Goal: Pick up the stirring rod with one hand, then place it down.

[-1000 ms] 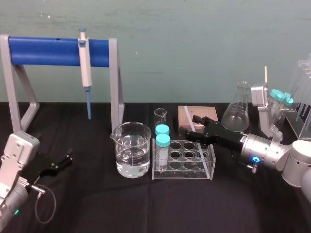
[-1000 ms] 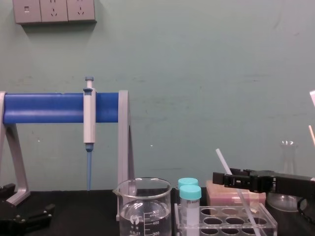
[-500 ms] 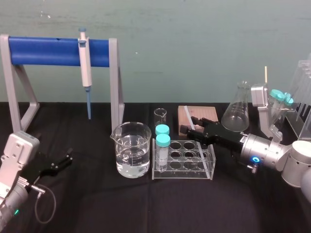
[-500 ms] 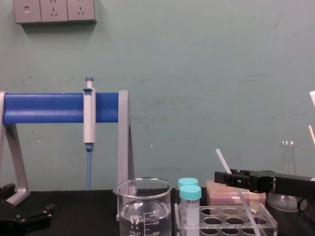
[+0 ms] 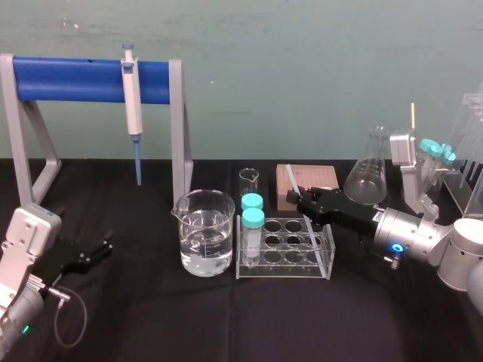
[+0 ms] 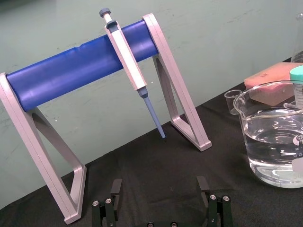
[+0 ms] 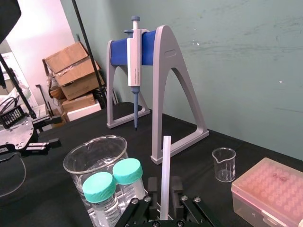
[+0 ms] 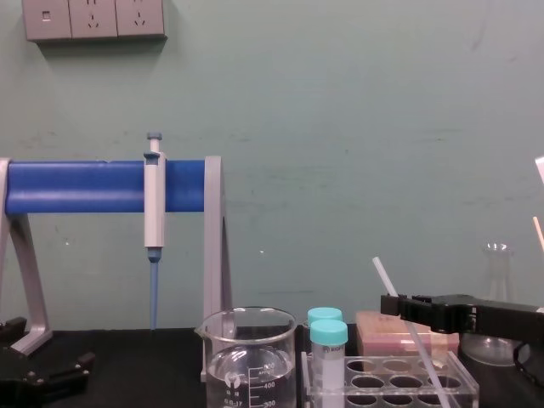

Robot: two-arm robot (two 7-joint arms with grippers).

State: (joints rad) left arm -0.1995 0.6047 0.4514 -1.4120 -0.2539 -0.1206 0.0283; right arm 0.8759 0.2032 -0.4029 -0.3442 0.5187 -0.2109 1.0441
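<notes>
The translucent white stirring rod [image 5: 312, 235] [image 8: 387, 279] [image 7: 165, 175] stands tilted, its lower end inside the clear tube rack [image 5: 283, 265].

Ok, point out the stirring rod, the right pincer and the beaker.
stirring rod [image 7: 165, 177]: right wrist view, mid-shaft.
right pincer [image 5: 302, 200]: head view, between its fingertips.
beaker [image 5: 204, 245]: head view, front glass wall.

translucent white stirring rod [image 7: 165, 175], blue bar [image 5: 75, 79], teal caps [image 5: 253, 217]
</notes>
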